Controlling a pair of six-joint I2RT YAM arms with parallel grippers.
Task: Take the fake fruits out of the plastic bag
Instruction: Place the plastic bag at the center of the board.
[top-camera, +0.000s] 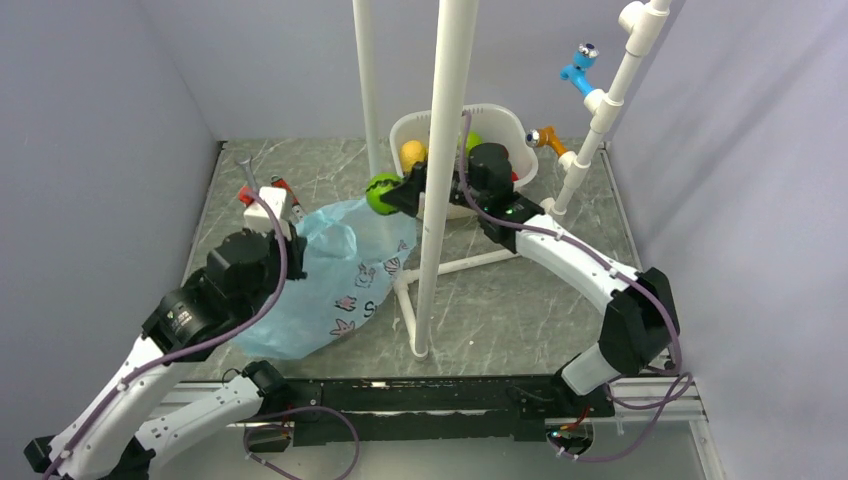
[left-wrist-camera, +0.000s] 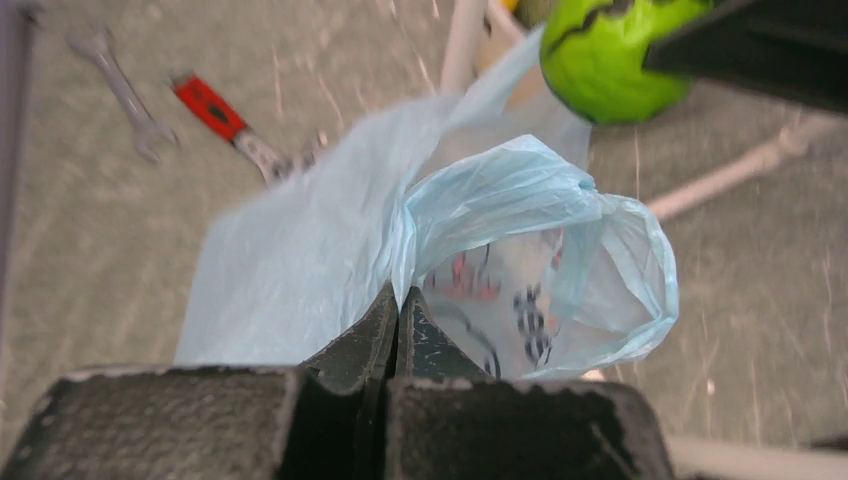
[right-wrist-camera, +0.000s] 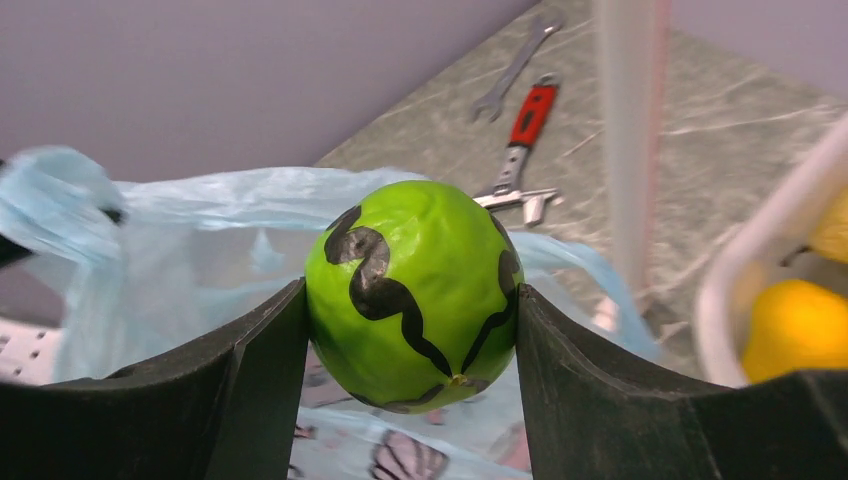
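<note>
The light blue plastic bag (top-camera: 335, 285) hangs above the table left of centre, its mouth toward the back. My left gripper (top-camera: 296, 230) is shut on a bunched fold of the bag (left-wrist-camera: 300, 270), its jaws (left-wrist-camera: 398, 302) pressed together on the film. My right gripper (top-camera: 395, 195) is shut on a bright green fake fruit with black wavy stripes (top-camera: 381, 192), held just above the bag's mouth. In the right wrist view the fruit (right-wrist-camera: 415, 290) sits between the fingers of the right gripper (right-wrist-camera: 412, 325), with the bag (right-wrist-camera: 200, 250) below. Any fruits inside the bag are hidden.
A white tub (top-camera: 500, 118) at the back holds a yellow fruit (top-camera: 413, 153), a green one and a red one. White pipe posts (top-camera: 440, 180) stand mid-table. A red-handled wrench (left-wrist-camera: 215, 110) and a silver spanner (left-wrist-camera: 120, 90) lie at the back left.
</note>
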